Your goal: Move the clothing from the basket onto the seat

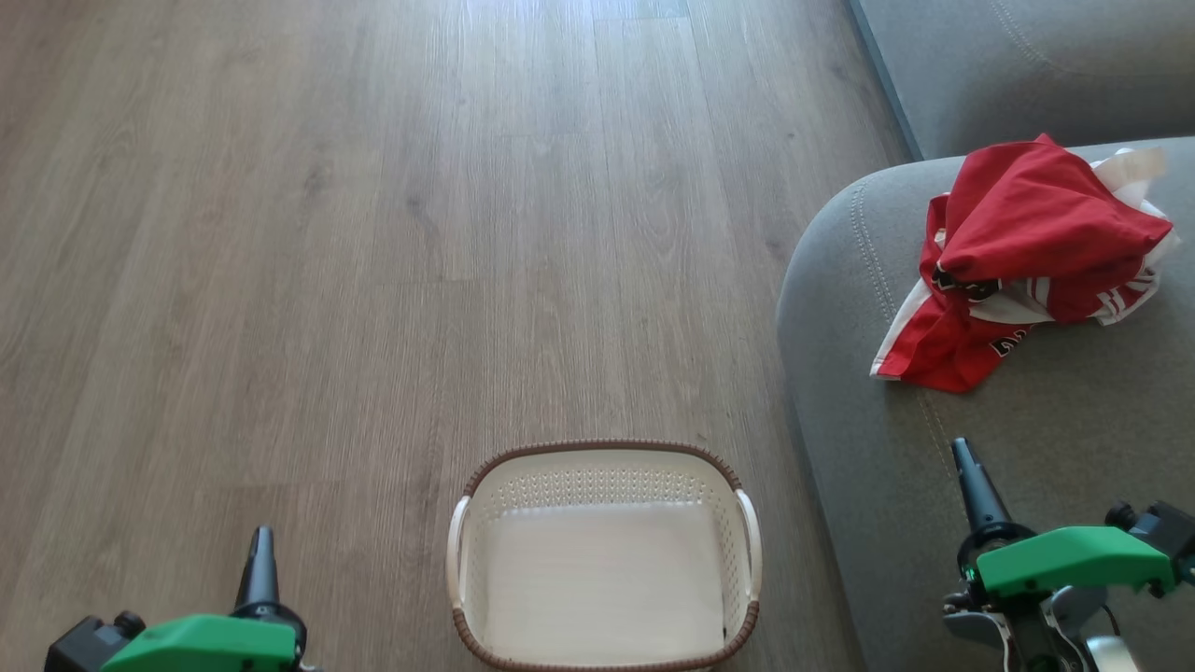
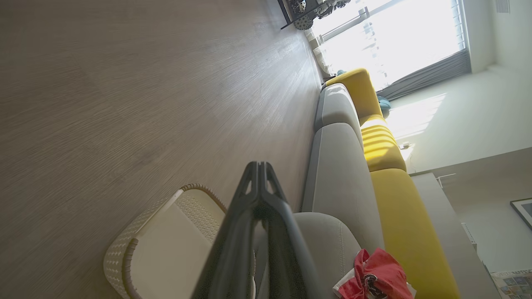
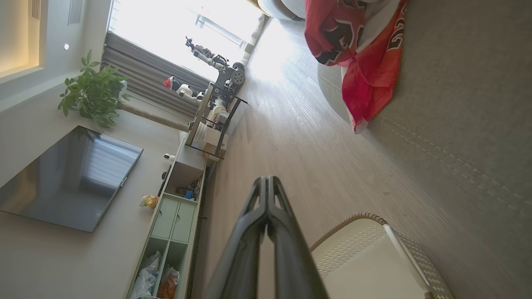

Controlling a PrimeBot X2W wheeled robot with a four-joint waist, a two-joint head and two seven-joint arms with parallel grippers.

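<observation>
Nearest, the left gripper [image 1: 260, 541] and the right gripper [image 1: 962, 453] each have their dark fingers pressed together, holding nothing. The right one hangs over the grey seat [image 1: 1074, 448]. Between them the laundry basket [image 1: 597, 448] stands upright on the wooden floor [image 1: 373, 233], just beside the seat, its pale bottom in plain sight. Farther off, the red clothing [image 1: 1027, 233] lies crumpled in one heap on the seat.

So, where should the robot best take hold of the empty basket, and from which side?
By a white side handle, from above: the basket stands upright on the floor, and each handle seems to bow clear of the wall.
</observation>
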